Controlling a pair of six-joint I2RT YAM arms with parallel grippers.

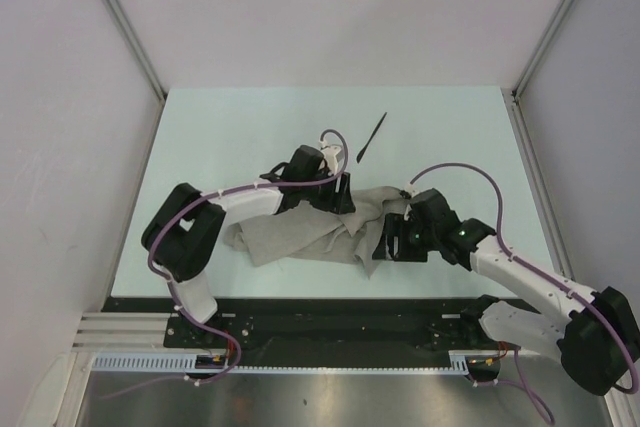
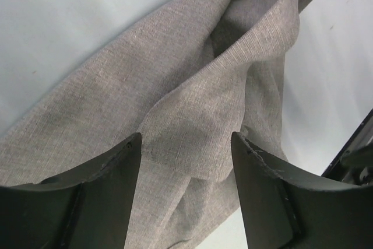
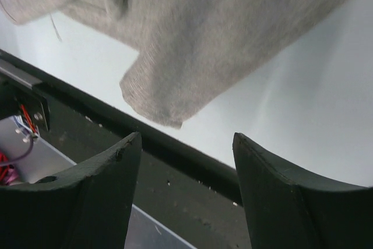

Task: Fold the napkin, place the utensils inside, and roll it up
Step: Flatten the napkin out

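lying crumpled on the near middle of the surface [image 1: 230, 137], the napkin [image 1: 290, 237] is bunched, not flat, and the utensil [image 1: 370, 137] sits apart from it on the far side. the left claw [image 2: 186, 141] hovers spread wide over a ridge of folds, gripping nothing. the right claw [image 3: 186, 138] gapes as wide, empty, at the cloth's right corner. closing on a ridge could pinch several layers, so a pull would drag the heap instead of spreading it.

Napkin [image 1: 290, 235] lies crumpled, 1 black utensil [image 1: 371, 136] beyond it, apparently not touching.
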